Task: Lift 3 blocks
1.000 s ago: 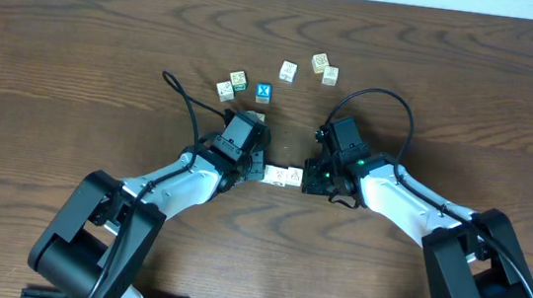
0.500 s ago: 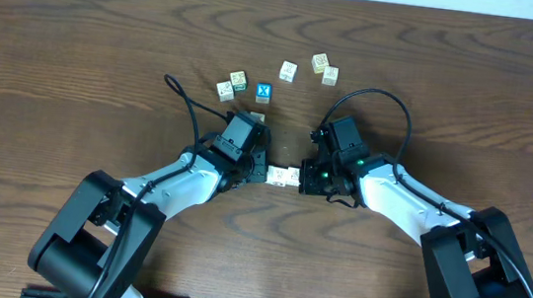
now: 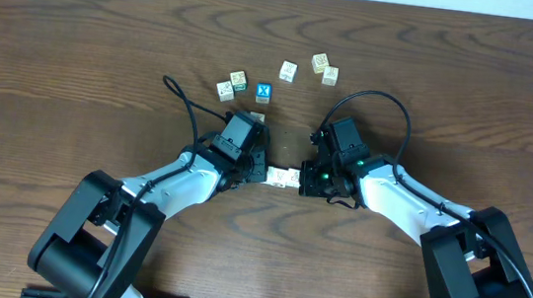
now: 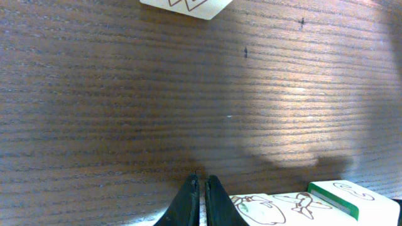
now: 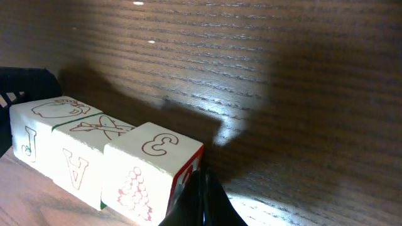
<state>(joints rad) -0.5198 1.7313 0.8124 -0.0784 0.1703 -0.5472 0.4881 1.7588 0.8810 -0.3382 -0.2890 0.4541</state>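
Three printed cream wooden cubes (image 5: 94, 157), one row, centre frame.
Flanked by closed left claw (image 4: 200, 199) and closed right claw (image 5: 200, 194); grained brown surface (image 3: 79, 40).

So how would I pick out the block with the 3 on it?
On the table, a row of three cream blocks sits between the left gripper and the right gripper. Yours is the block at the right gripper's end: red 3 on top, grapes on its side, where its neighbours show A and J.
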